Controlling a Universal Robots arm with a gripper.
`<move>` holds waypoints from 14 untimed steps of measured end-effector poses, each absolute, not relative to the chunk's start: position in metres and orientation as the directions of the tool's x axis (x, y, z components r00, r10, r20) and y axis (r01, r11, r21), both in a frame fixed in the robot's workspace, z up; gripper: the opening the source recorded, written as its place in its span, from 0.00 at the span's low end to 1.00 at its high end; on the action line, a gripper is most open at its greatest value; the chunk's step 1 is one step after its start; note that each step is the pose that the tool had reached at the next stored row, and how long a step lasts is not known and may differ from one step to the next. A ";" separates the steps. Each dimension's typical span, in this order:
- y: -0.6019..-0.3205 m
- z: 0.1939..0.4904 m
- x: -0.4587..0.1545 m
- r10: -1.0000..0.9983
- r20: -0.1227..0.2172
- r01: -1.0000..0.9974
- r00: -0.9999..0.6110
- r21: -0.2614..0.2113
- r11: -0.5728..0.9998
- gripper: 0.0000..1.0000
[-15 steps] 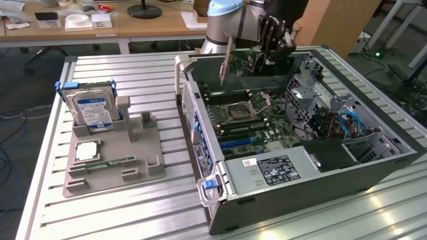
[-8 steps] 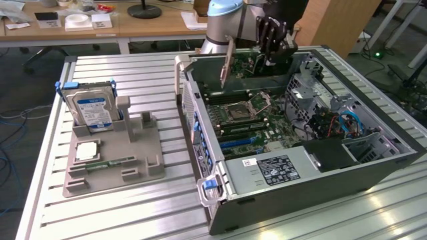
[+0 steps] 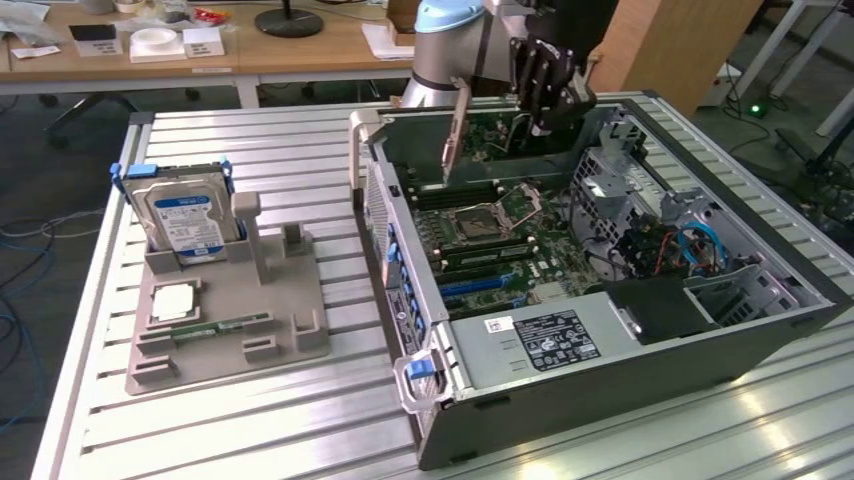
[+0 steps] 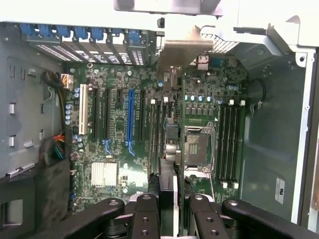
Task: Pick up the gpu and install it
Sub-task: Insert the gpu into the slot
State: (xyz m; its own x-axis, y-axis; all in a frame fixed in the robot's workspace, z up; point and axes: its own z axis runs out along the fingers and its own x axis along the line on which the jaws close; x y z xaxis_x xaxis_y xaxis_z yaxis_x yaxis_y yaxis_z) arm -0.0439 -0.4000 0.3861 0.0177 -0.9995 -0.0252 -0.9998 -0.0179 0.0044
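Exterior view first: I see a bench (image 3: 267, 420) of ribbed, shiny aluminium slats. Behind it is a wooden desk (image 3: 307, 55) carrying small white boxes (image 3: 156, 42) and a round black base (image 3: 288, 22). Loose cables (image 3: 20, 240) trail on the grey floor at the exterior view's left.

On the bench lies a grey tray (image 3: 214, 355) of matte moulded plastic with raised holders. A boxy silver hard drive (image 3: 187, 215) with a blue-white label stands upright in it, and a narrow green memory stick (image 3: 220, 326) lies flat near its middle. At the exterior view's right a dark metal case (image 3: 601, 390) lies open on its side, its green motherboard (image 3: 487, 240) exposed.

My hand (image 3: 545, 85) hangs over the far end of the case, clenched on the gpu (image 3: 458, 130). The gpu is a thin flat card held on edge, well apart from the tray, with its silver bracket at the end towards the exterior view's left. I cannot tell whether its lower edge touches the board.

In the wrist view the black fingers (image 4: 147, 211) pinch the gpu (image 4: 168, 149) from both sides. I see the card edge-on over the motherboard (image 4: 119, 129), among the black slots and apart from the long blue slot (image 4: 130, 117).
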 end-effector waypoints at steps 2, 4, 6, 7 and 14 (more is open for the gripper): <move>-0.400 0.384 -0.044 -1.000 -0.025 -1.000 0.006 0.004 -0.006 0.27; -0.400 0.383 -0.044 -1.000 -0.025 -1.000 0.002 0.004 -0.002 0.27; -0.401 0.382 -0.044 -1.000 -0.024 -1.000 -0.004 0.004 0.004 0.27; -0.401 0.382 -0.044 -1.000 -0.024 -1.000 -0.007 0.004 0.007 0.27; -0.406 0.378 -0.044 -0.999 -0.024 -1.000 -0.026 0.004 0.026 0.27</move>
